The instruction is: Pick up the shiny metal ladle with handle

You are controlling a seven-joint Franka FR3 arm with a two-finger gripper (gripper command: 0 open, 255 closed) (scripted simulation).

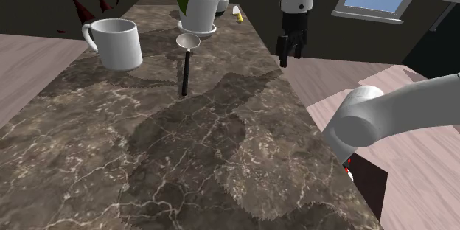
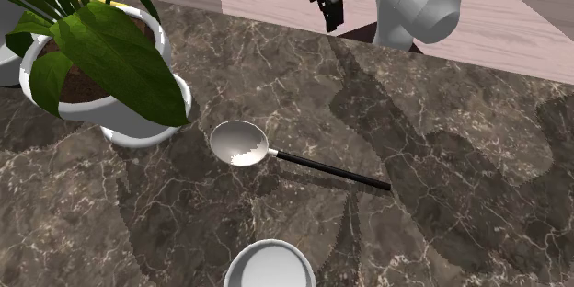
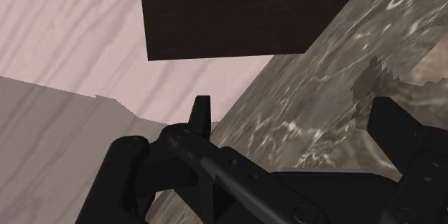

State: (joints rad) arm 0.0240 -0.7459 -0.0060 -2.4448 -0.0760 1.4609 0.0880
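On the table, ladle: lying flat on the dark veined top, bowl facing up, well apart from the pincer.
Bowl: shining like metal, pointing toward the white plant pot and sitting near its saucer without touching it.
Handle: thin, black and straight, running away from the pot across bare top.
Handling: looking stiff and fairly light, and bowl-heavy, I am judging; the thin handle may be slipping or twisting if gripped far out.
Hold: I am favouring the handle, closer to the bowl, with the fingers crossing it.
Neighbours: white mug standing near on the shoulder view's left, not touching; green leaves overhanging the pot's side.
Pincer: hanging released, fingers standing apart with nothing between them, above the table's long edge.
Edges: table dropping off to pale wood floor beneath the pincer.
Room: open top lying wide around the handle's far end; pot and saucer crowding the bowl end.
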